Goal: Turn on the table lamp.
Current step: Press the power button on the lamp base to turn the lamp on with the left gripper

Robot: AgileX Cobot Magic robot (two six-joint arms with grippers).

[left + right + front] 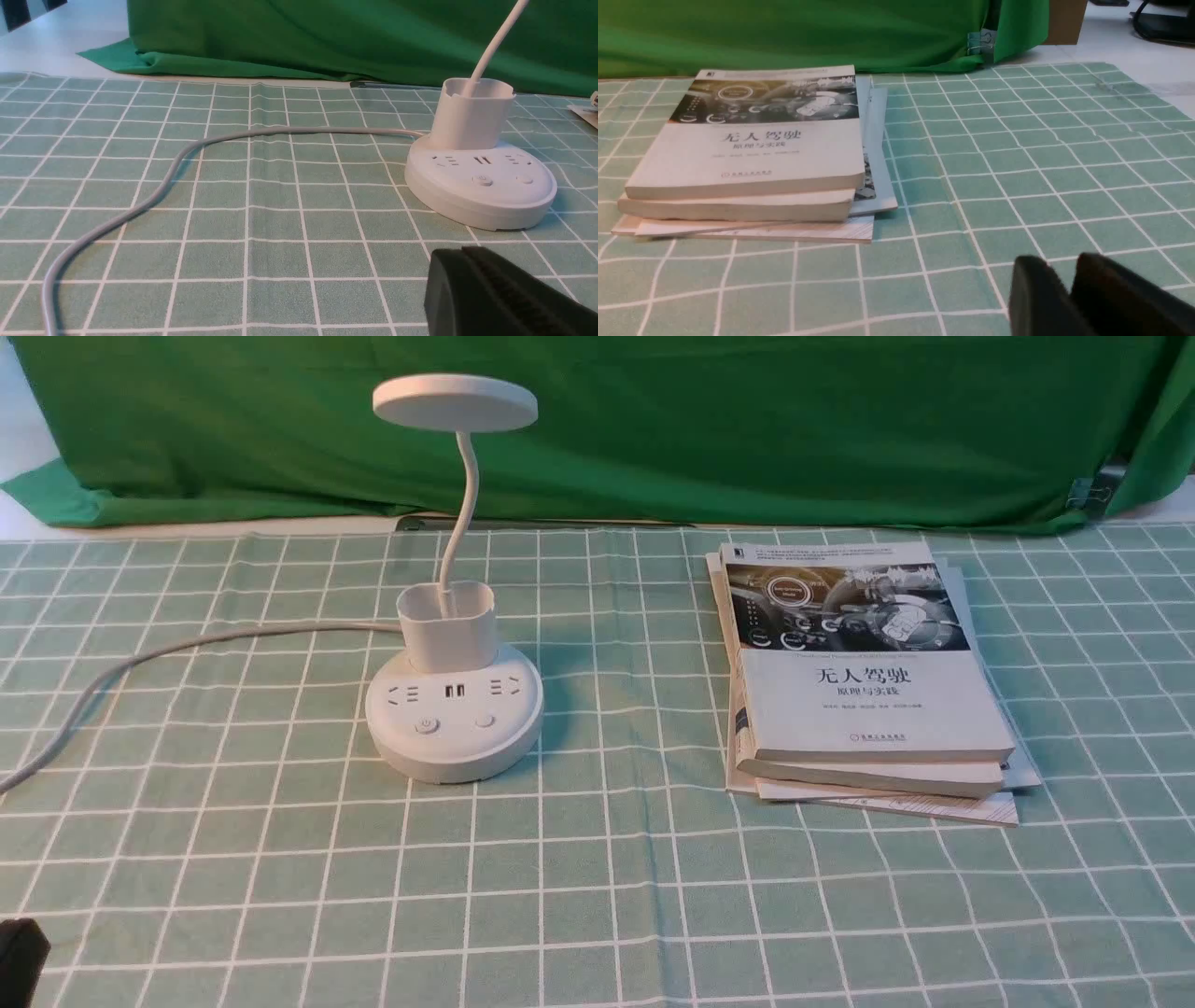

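The white table lamp (455, 719) stands left of centre on the checked cloth, and its disc head (455, 401) looks unlit. Two round buttons (427, 725) sit on the front of its base, below the sockets and USB ports. In the left wrist view the lamp base (481, 196) lies a little beyond my left gripper (460, 254), whose black fingers are pressed together with nothing in them. In the front view only a black corner of the left gripper (19, 957) shows. My right gripper (1059, 268) hovers over bare cloth, tips slightly apart and holding nothing.
A stack of books (864, 691) lies to the right of the lamp, also seen as the books (747, 154) in the right wrist view. The lamp's grey cable (140, 658) trails off to the left. A green backdrop (747, 420) hangs behind the table.
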